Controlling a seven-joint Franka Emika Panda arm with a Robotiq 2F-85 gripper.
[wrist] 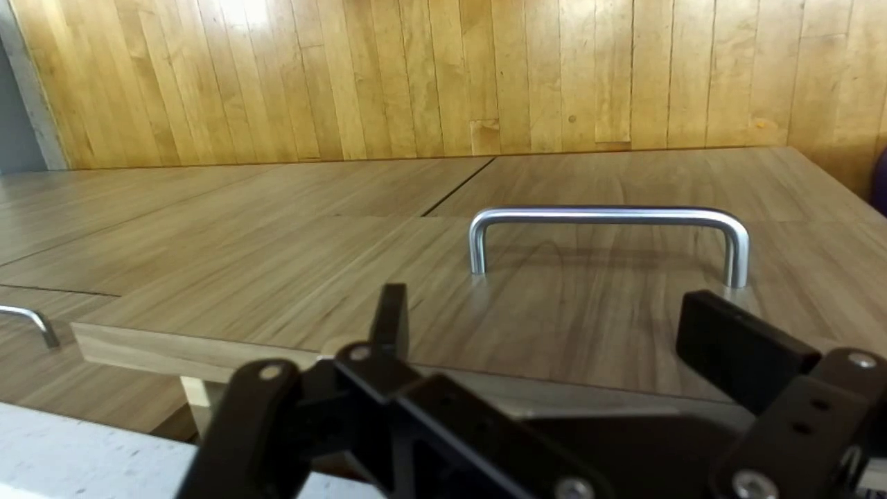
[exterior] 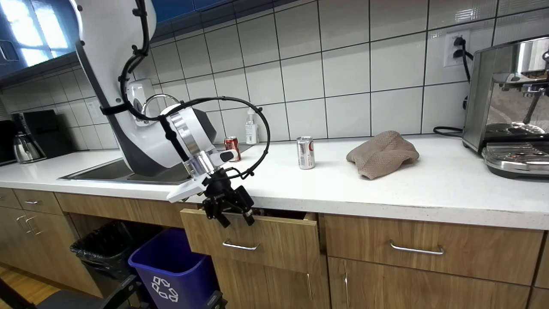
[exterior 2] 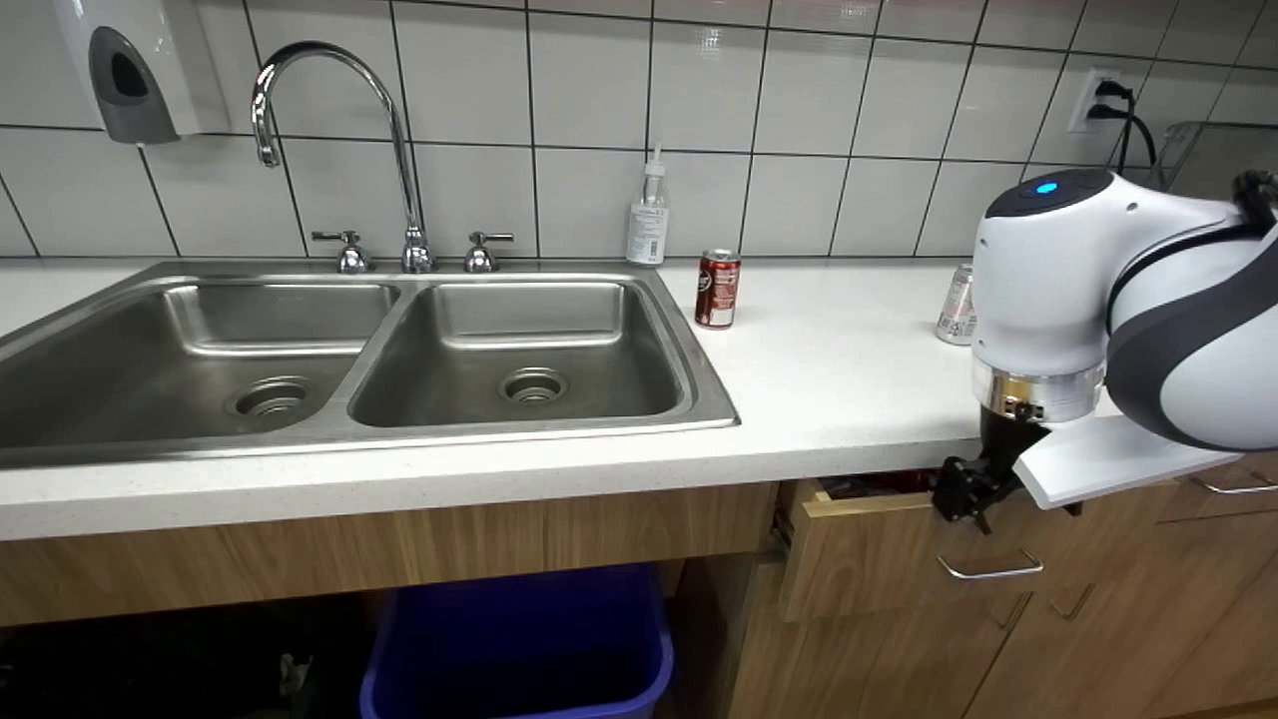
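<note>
White arm reaching down from above, bent sharply at lower joint. Wrist tilted, aimed obliquely downward; blue light glowing on its dark, rounded cap. Black cable strapped along arm, bowing out in wide loop near wrist. Flat white plate jutting beside wrist. Black claw pointing downward at tilt below silver collar, fingers spread well apart.

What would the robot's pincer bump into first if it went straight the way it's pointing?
Probably the metal handle ahead of the pincer in the wrist view, though depth is unclear: it might touch the drawer front first.
</note>
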